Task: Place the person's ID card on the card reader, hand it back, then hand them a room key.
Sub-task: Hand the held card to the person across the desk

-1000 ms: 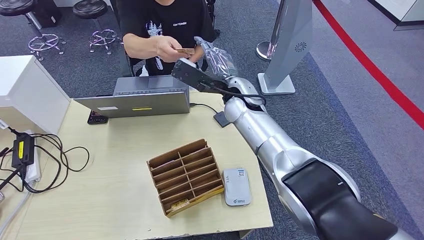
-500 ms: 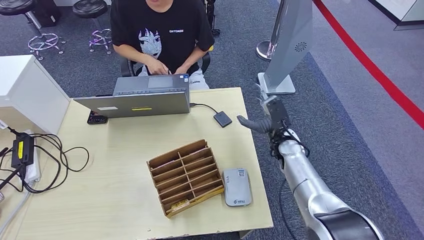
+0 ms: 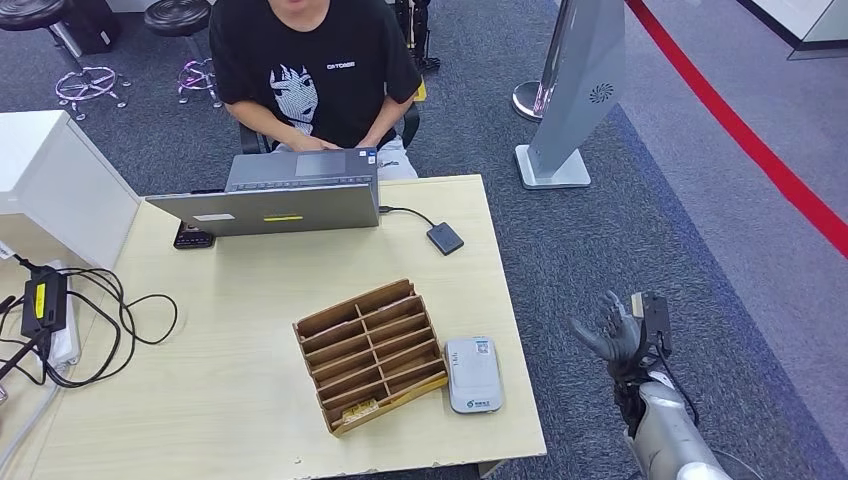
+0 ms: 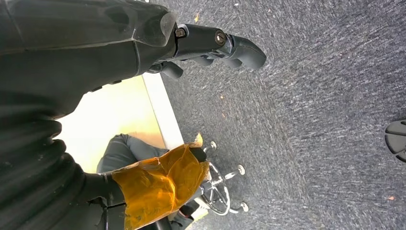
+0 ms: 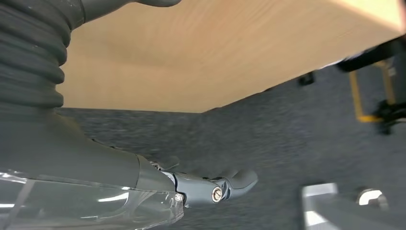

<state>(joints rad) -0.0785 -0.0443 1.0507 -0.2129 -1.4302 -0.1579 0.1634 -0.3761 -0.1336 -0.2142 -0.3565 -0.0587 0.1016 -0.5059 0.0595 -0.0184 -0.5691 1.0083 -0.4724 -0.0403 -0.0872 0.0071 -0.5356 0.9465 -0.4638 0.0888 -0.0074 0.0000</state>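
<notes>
The right hand (image 3: 612, 335) hangs off the bench's (image 3: 250, 400) right edge, low over the carpet, fingers spread and holding nothing. The card reader (image 3: 473, 373) lies on the bench's near right corner, left of that hand and apart from it, just beside the wooden card holder (image 3: 370, 352). In the left wrist view the left hand (image 4: 210, 45) has its fingers loosely curled over the carpet, holding nothing. A person (image 3: 315, 70) sits at the far side behind the laptop (image 3: 275, 200).
</notes>
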